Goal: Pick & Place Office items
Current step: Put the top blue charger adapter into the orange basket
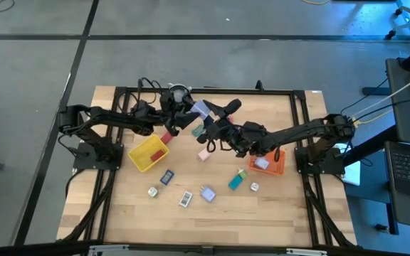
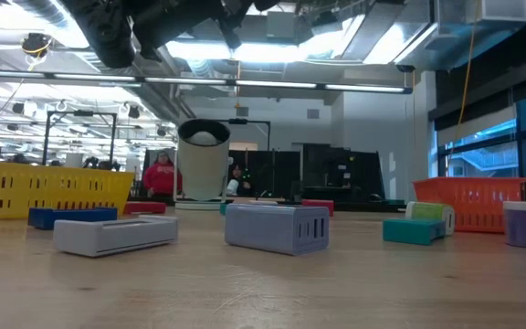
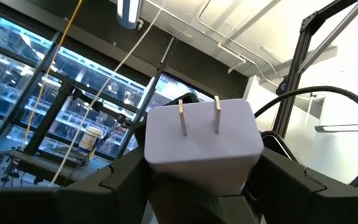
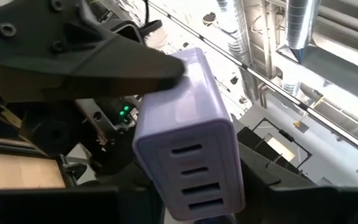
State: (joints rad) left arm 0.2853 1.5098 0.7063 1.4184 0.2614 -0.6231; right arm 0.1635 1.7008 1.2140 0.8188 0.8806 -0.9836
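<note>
A pale lavender plug block (image 1: 201, 109) hangs in the air over the table's far middle, between both arms. Its two-pronged end (image 3: 199, 117) faces my left wrist and its slotted end (image 4: 194, 177) faces my right wrist. My left gripper (image 1: 193, 114) is part open around it. My right gripper (image 1: 214, 121) is partly closed and holds it, with its fingers on either side of the slotted end. The other office items lie on the table: red (image 1: 167, 133), teal (image 1: 235, 182), pink (image 1: 203, 154), dark blue (image 1: 167, 176), pale blue (image 1: 207, 193) and white (image 1: 186, 200). My left gripper has the plug block between its two parted fingers (image 3: 120, 180) without gripping it, one by each side face (image 3: 160, 162) near the pronged end. The fingers come from the table's left. The block is lifted clear of the table, and a left fingertip (image 4: 135, 68) lies along its broad face.
A yellow tray (image 1: 148, 153) sits left of centre. A red-orange tray (image 1: 276, 165) at the right holds a pale piece. A round white-and-grey cylinder (image 1: 180, 92) stands at the far edge. Bare wood lies along the near edge. People show in the room behind (image 2: 160, 174).
</note>
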